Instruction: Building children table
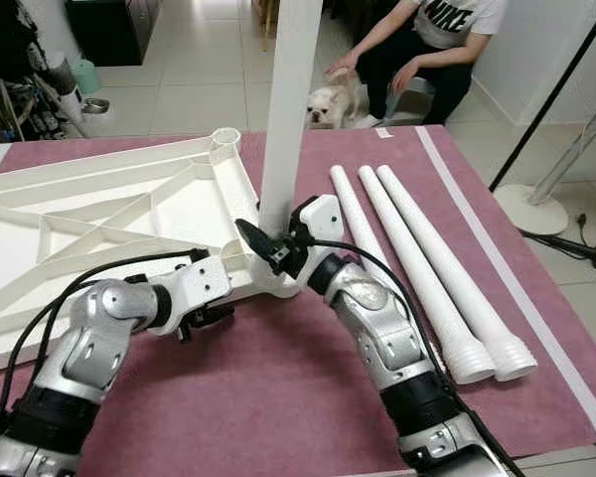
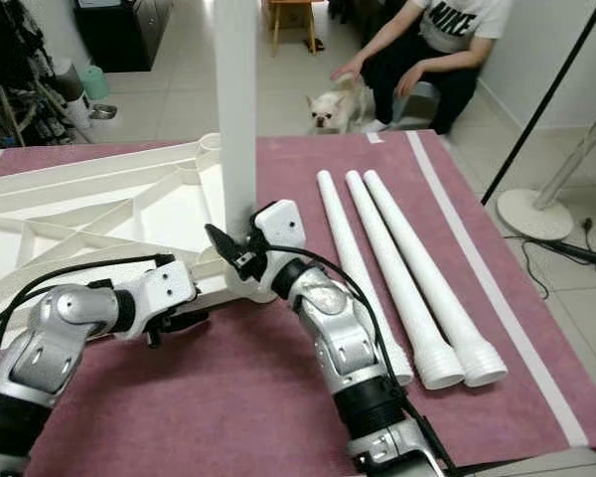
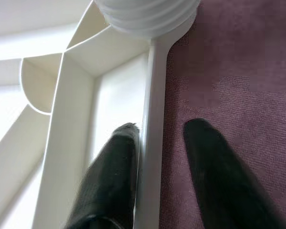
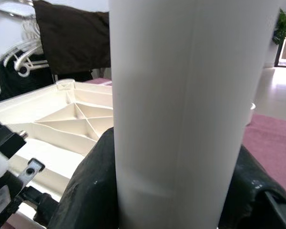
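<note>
A white tabletop [image 1: 89,214] lies upside down on a mauve carpeted surface [image 1: 278,397], its ribbed underside facing up, at the left of the scene. At its near right corner a white table leg [image 1: 288,99] stands upright, its threaded end held at the top of the corner socket. The right hand [image 1: 278,241] is clamped on the low part of this leg, one black finger on each side of the tube, as the right wrist view shows. The left hand [image 1: 214,316] sits just left of that corner at the near edge of the tabletop; its fingers [image 3: 109,181] are apart and straddle the thin rim, one inside the tabletop against the rim wall and the other outside over the carpet. Three more white legs [image 1: 427,268] lie side by side on the surface to the right, threaded ends nearest. Beyond the far edge, a person [image 1: 427,50] sits on a low seat with a small pale dog [image 1: 328,104].
</note>
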You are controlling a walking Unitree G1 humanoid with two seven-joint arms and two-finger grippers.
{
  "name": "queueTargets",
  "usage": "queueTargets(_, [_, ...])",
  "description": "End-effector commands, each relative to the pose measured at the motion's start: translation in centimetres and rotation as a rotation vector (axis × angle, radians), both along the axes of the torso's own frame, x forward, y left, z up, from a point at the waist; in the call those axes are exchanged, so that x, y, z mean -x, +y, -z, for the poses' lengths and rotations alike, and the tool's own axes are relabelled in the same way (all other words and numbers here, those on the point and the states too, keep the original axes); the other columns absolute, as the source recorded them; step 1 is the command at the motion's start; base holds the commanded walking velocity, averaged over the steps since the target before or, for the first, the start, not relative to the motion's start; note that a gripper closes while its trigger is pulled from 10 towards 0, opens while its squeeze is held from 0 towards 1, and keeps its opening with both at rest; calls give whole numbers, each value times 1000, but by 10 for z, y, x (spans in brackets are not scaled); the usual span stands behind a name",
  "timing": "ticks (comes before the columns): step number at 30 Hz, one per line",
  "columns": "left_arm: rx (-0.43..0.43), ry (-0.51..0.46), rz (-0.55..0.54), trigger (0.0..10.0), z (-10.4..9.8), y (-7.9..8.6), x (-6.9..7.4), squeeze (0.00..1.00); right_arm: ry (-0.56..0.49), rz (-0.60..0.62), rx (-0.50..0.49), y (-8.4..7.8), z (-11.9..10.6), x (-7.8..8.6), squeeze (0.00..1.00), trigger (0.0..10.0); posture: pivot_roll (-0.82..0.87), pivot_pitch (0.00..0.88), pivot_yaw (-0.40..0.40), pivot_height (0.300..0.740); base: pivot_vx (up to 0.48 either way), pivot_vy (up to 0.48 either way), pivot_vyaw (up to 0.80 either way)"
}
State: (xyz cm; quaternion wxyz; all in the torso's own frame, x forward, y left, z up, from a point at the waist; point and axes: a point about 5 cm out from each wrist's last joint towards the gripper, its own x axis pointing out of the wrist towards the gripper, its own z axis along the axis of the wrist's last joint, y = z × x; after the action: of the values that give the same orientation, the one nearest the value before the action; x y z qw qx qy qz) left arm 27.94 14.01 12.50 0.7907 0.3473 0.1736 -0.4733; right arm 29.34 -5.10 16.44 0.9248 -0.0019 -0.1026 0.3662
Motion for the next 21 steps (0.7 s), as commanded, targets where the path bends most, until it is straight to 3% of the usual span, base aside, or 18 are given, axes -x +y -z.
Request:
queueTargets(1, [-18, -140, -120, 4980, 0, 1, -13, 0, -51, 43, -12, -7, -8, -2, 0, 10000, 76, 0, 61, 740, 0, 0, 0])
queueTargets(3, [-31, -142, -116, 4902, 0, 1, -16, 0, -64, 57, -15, -9, -11, -3, 0, 10000, 71, 0, 66, 740, 0, 0, 0])
queueTargets(4, [-48, -144, -101, 4078, 1, 0, -20, 0, -75, 69, -19, -12, -14, -4, 0, 10000, 64, 0, 71, 740, 0, 0, 0])
queueTargets(7, [-59, -146, -91, 4078, 1, 0, -22, 0, -79, 74, -20, -14, -16, -5, 0, 10000, 64, 0, 71, 740, 0, 0, 0])
queueTargets(8, [-77, -144, -71, 1569, 2, 0, -26, 0, -90, 86, -20, -17, -19, -6, 0, 10000, 56, 0, 78, 740, 0, 0, 0])
queueTargets(9, [-91, -139, -51, 0, 2, 0, -28, 0, -99, 96, -20, -20, -21, -6, 0, 10000, 56, 0, 79, 740, 0, 0, 0])
queueTargets(16, [-126, -120, -11, 0, 4, 4, -31, 0, -115, 124, -24, -24, -26, -8, 0, 10000, 50, 0, 84, 740, 0, 0, 0])
queueTargets(20, [-83, -129, -20, 0, -3, 4, -36, 0, -124, 137, -33, -25, -28, -8, 0, 10000, 51, 0, 83, 740, 0, 0, 0])
queueTargets(21, [-56, -141, -23, 2039, -11, 4, -39, 0, -126, 143, -38, -25, -29, -9, 0, 10000, 51, 0, 83, 740, 0, 0, 0])
